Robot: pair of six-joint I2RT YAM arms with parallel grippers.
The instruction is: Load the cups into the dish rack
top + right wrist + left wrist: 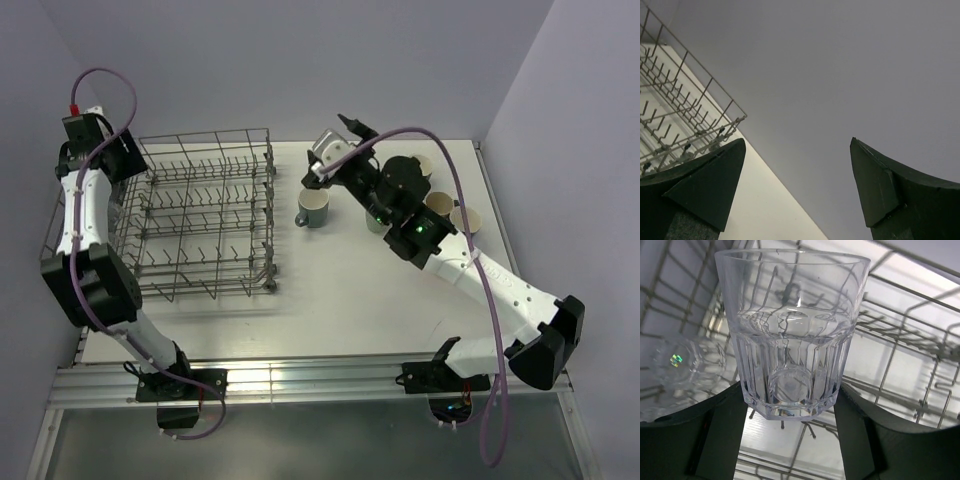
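Pale lilac walls closed in the white bench, with both arm bases bolted at its near edge. The dish rack, a grey wire frame with rows of upright tines, stood on the left half of the bench. Your left arm reached along the rack's left side and ended over its far left corner. Its wrist view showed the left jaws clamped on a clear glass tumbler. The dark fingers pressed either side of the faceted lower part near the base, and the rim pointed up in the view. Rack wires ran behind and below the glass; you could not tell whether it touched any of them. A second clear tumbler showed blurred just to its left, among the wires.

Your right arm stretched across the right half of the bench toward the far middle. The right jaws stood wide apart with nothing between them. They were tilted upward, so the wrist view showed mostly wall and a corner of the rack at left. A grey-blue mug stood upright on the bench just right of the rack, near those jaws but apart from them. More mugs clustered toward the far right, partly hidden behind the arm.
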